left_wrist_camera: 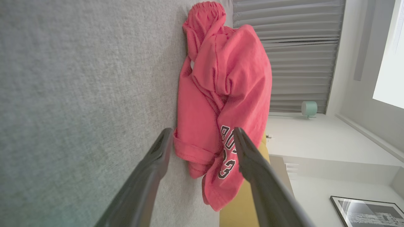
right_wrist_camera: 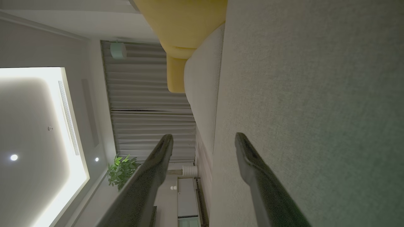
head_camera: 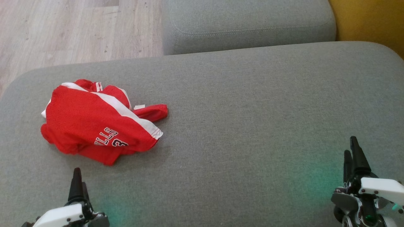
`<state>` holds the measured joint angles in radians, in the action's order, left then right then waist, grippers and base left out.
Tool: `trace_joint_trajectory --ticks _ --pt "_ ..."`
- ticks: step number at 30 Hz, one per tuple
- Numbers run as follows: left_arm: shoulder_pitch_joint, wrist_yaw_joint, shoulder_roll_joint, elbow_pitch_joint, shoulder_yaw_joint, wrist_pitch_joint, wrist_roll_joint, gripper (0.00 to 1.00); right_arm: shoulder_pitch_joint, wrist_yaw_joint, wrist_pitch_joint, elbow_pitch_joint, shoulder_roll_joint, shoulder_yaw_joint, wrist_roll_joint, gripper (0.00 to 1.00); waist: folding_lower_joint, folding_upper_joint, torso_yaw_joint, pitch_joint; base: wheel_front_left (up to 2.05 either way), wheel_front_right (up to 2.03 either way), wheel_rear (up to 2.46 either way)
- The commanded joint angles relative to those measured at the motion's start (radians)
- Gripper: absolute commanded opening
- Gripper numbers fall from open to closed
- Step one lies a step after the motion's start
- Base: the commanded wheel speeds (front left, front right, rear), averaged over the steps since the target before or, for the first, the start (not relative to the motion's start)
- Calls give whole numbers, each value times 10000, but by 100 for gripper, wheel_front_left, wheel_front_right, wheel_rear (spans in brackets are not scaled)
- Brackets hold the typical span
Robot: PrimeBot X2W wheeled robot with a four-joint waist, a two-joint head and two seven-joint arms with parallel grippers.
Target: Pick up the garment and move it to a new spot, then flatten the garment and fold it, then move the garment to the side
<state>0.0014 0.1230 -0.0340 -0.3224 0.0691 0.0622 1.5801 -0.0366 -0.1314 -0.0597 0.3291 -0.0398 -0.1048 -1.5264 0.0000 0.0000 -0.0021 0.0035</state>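
Note:
A crumpled red garment (head_camera: 94, 121) with white stripes and dark lettering lies in a heap on the left part of the grey cushion (head_camera: 246, 119). My left gripper (head_camera: 77, 176) stands open just short of its near edge. In the left wrist view the garment (left_wrist_camera: 221, 94) lies straight ahead beyond the spread left gripper (left_wrist_camera: 203, 134), not touched. Far off at the lower right my right gripper (head_camera: 351, 148) is open over bare cushion, with nothing between the spread fingers of the right gripper (right_wrist_camera: 203, 138).
A second grey cushion (head_camera: 249, 25) lies behind the main one. Wooden floor (head_camera: 72, 31) shows at the upper left and a yellow seat (head_camera: 372, 22) at the upper right. The cushion's rounded left edge is close to the garment.

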Motion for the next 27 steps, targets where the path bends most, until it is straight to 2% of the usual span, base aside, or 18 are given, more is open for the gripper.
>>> trace_joint_trajectory --ticks 1,9,15,27 --pt "-313 13 -70 357 131 -104 -201 100 -423 1 93 -419 -50 14 195 100 0 0 0 -1 0 0 0" --pt "-331 18 -77 387 274 -341 -735 100 -480 2 329 -638 -54 21 1154 100 0 0 -16 -3 0 0 0" --pt "-387 -64 -82 598 427 -519 -1513 100 -523 2 506 -835 -57 35 2339 100 0 0 -33 5 0 0 0" --pt "-329 -830 -93 1659 -66 -874 -4110 100 -579 3 860 -1436 -63 234 5138 100 0 0 -42 63 0 0 0"
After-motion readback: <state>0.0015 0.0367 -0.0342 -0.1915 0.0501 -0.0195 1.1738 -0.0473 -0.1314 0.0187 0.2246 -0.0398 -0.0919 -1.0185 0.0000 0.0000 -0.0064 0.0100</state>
